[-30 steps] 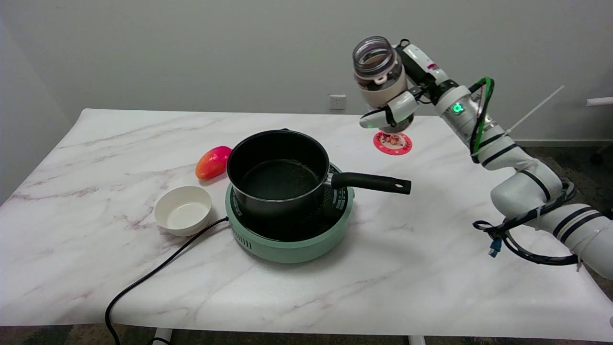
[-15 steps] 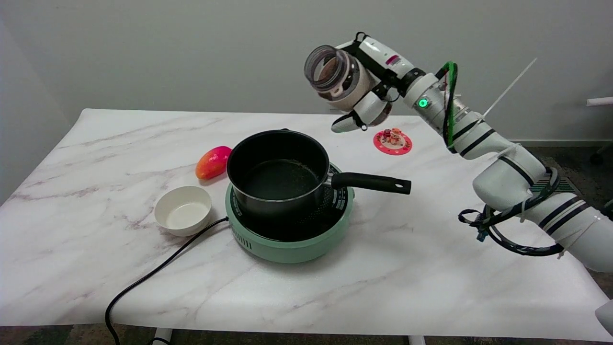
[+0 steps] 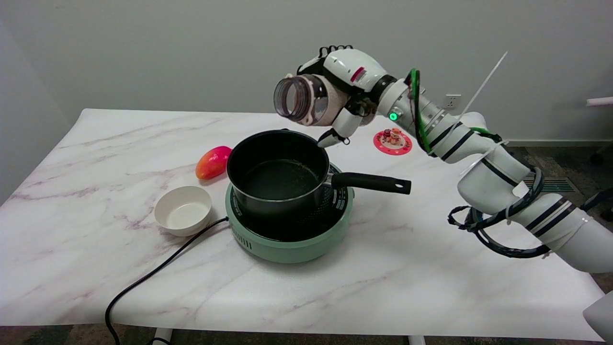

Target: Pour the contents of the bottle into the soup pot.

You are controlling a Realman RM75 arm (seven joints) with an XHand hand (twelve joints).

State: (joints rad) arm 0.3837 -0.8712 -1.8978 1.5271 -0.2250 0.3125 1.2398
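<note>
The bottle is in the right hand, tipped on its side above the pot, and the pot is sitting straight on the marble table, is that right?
Not quite. The head view shows the soup pot sitting on a green electric hotplate, not straight on the table. The rest holds: the right hand grips the bottle, tipped on its side above the pot.

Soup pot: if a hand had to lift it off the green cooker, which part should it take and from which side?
Probably the long black handle of the soup pot. It sticks out level toward the picture's right, past the green cooker, with bare table beneath and around it. A hand coming from the right could wrap it from above. The round body is wide and offers no such hold.
</note>
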